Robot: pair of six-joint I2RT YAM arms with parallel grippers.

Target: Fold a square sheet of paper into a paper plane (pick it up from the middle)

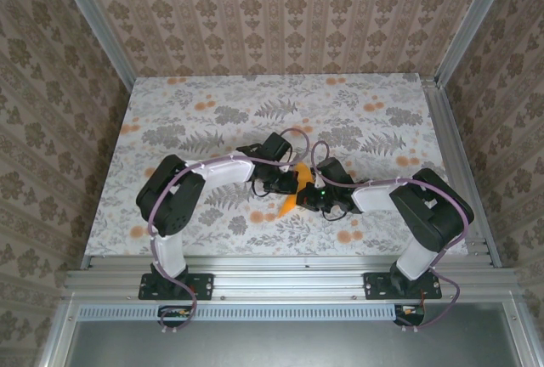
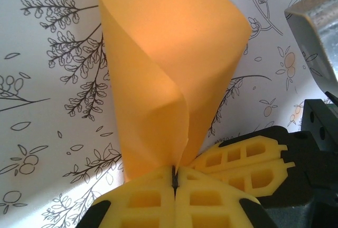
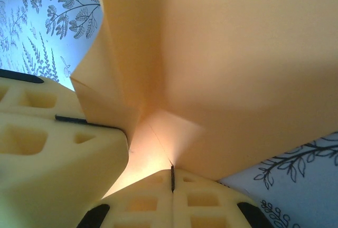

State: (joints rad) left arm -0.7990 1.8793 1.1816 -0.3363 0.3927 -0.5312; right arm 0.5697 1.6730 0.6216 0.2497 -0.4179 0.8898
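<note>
The square sheet of paper (image 1: 287, 204) is bright orange and hangs creased between both grippers above the middle of the table. In the left wrist view it rises as a folded cone (image 2: 163, 69) out of my left gripper (image 2: 174, 178), whose yellow fingers are shut on its lower tip. The right gripper's fingers (image 2: 248, 159) touch it just to the right. In the right wrist view the sheet (image 3: 222, 64) spreads overhead, and my right gripper (image 3: 172, 174) is shut on a creased corner. The left gripper's fingers (image 3: 47, 149) press in beside it. From above, the left gripper (image 1: 295, 182) and right gripper (image 1: 308, 197) meet tip to tip.
The table (image 1: 212, 121) has a pale floral cloth with small orange flower prints. Patterned walls close it in on three sides. Aluminium rails (image 1: 289, 278) run along the near edge by the arm bases. A grey metal part (image 2: 311, 32) stands at the upper right of the left wrist view.
</note>
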